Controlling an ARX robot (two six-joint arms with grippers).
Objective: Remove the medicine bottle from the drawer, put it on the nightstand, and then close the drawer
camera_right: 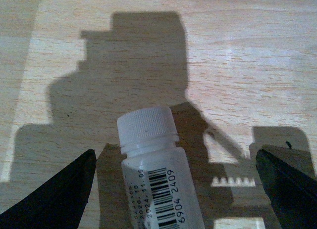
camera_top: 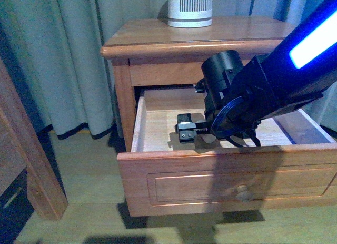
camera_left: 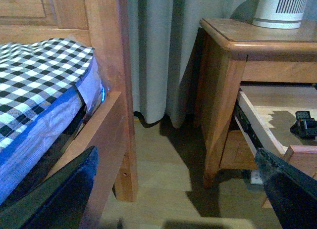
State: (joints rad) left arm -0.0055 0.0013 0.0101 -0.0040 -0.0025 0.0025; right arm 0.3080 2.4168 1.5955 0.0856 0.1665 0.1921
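Observation:
The nightstand (camera_top: 158,38) stands ahead with its upper drawer (camera_top: 174,183) pulled out, showing pale wood inside. My right gripper (camera_top: 190,129) reaches down into the drawer, open. In the right wrist view the medicine bottle (camera_right: 153,160), white with a ribbed cap and a barcode label, lies on the drawer floor (camera_right: 237,66) between the open fingers (camera_right: 54,199) without touching them. The bottle is hidden in the front view. My left gripper (camera_left: 178,204) is open and empty, held up at about nightstand height, facing the gap between bed and nightstand (camera_left: 223,75).
A tall white ribbed device (camera_top: 189,9) stands at the back of the nightstand top. A wooden bed frame (camera_left: 106,110) with checked bedding (camera_left: 34,75) is at the left. Grey curtains (camera_top: 63,59) hang behind. The floor (camera_left: 158,174) is pale wood.

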